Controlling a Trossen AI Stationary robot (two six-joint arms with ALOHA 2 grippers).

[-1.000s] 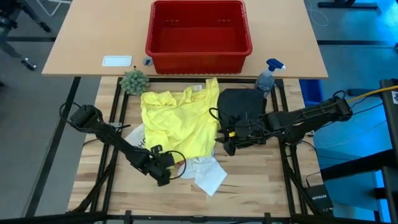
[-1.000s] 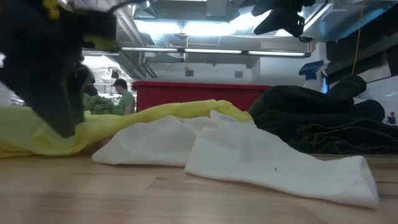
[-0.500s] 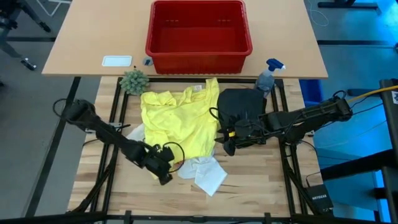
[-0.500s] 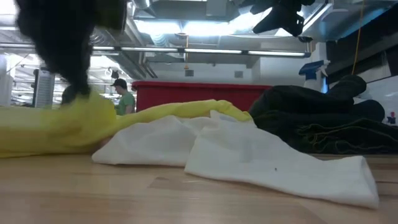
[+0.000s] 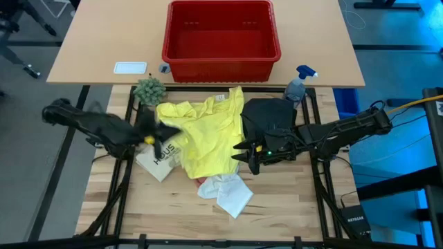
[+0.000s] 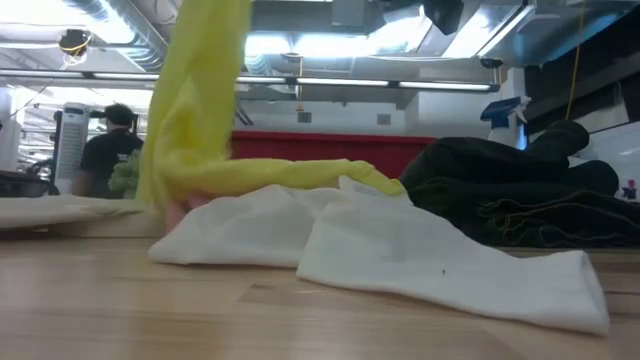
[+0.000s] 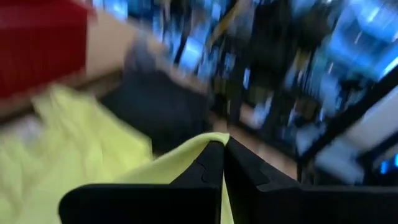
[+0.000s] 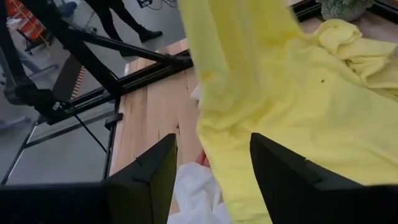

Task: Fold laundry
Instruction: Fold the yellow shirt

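The yellow T-shirt (image 5: 204,135) lies crumpled in the middle of the table, and its left part is raised off the wood. My left gripper (image 5: 158,135) is above the table's left side, shut on that raised part. The black trousers (image 5: 266,117) are bunched at the shirt's right. A white cloth (image 5: 225,192) lies toward the near edge, with a bit of pink cloth (image 5: 201,181) at its left. My right gripper (image 5: 243,153) hovers open at the shirt's right edge, touching nothing; in its wrist view the gripper (image 8: 211,146) has the shirt below and beyond its fingers. My left gripper pinches a fold of the T-shirt's cloth (image 7: 208,138) between its two shut fingers, which point roughly level toward the table's right. The held part is lifted clear and hangs as a yellow strip (image 6: 195,100). The rest of the shirt lies on the table.
A flat white item printed with letters (image 5: 158,160) lies uncovered under my left gripper. A red basket (image 5: 220,38) stands on the far table, with a small plant (image 5: 149,88) and a spray bottle (image 5: 297,83) at the worktable's far edge. A person (image 6: 105,150) stands in the room behind.
My left gripper has shut on the T-shirt's near left part, then risen quickly toward the table's left and far side, tipping up toward level. That part of the shirt is lifted off the table and the printed white item is uncovered. The white cloth and trousers have stayed put.
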